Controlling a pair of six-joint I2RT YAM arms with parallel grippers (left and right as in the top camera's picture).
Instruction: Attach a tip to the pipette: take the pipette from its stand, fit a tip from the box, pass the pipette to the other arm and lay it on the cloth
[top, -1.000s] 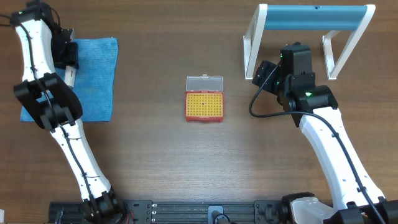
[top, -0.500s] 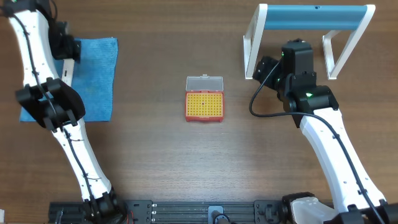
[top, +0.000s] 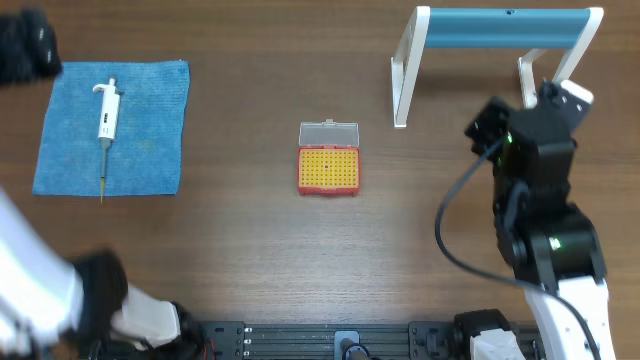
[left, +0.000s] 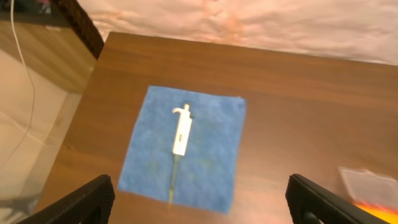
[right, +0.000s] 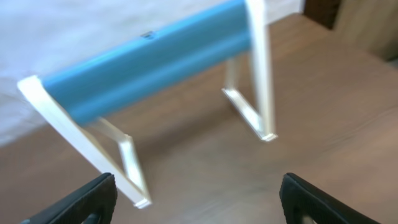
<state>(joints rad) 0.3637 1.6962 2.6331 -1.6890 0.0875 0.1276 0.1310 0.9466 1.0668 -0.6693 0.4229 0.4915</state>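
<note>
On the wooden table (top: 250, 260) an open tip box (top: 328, 132) shows rows of tips (top: 328, 170), bare wood all around. The pipette (top: 106, 112) lies on the blue cloth (top: 150, 140) near the table's edge; left gripper (left: 200, 183) and right gripper (right: 196, 186) gape wide, empty.

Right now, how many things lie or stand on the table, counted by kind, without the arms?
pipette: 1
blue cloth: 1
tip box: 1
pipette stand: 1
Total: 4
</note>
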